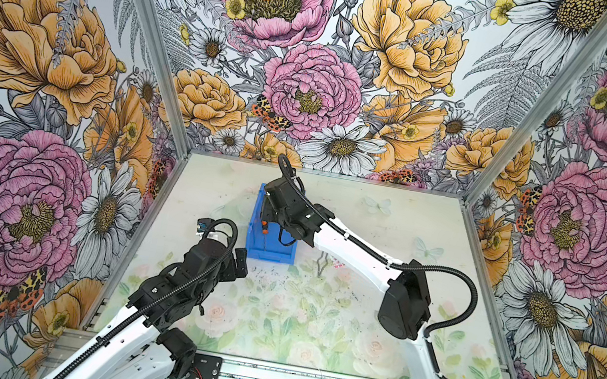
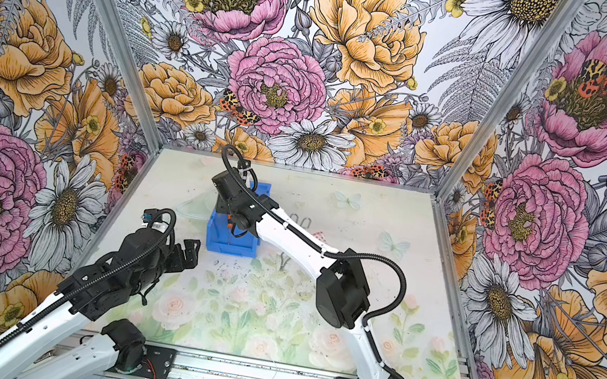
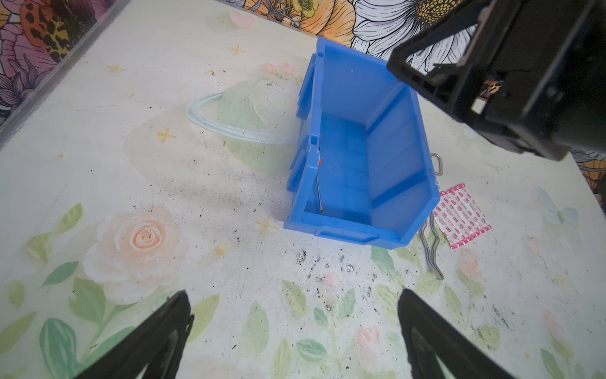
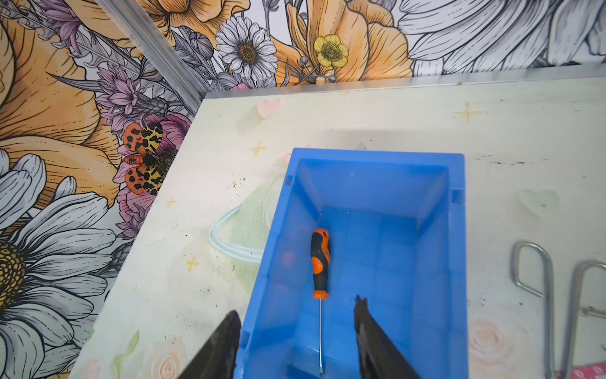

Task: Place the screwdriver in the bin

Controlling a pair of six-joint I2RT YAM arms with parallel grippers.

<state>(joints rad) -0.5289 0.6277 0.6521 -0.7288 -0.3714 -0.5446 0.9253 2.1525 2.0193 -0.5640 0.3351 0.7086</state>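
The blue bin [image 1: 261,252] [image 2: 230,247] stands on the table left of centre in both top views. The screwdriver [image 4: 320,262], with its black-and-orange handle and thin silver shaft, lies flat on the bin's floor close to one long wall [image 4: 272,262]. In the left wrist view only its shaft [image 3: 318,193] shows past the bin's wall [image 3: 393,147]. My right gripper [image 4: 297,308] hangs open above the bin's low end, holding nothing, with the shaft lying below it. My left gripper [image 3: 294,295] [image 1: 240,261] stands open over bare table, short of the bin's low front.
Silver wire tongs [image 4: 557,295] [image 3: 433,252] lie on the table along the bin's right side. A pink patterned packet [image 3: 462,216] lies beside them near the bin's front corner. The enclosure's flowered walls stand close behind the bin.
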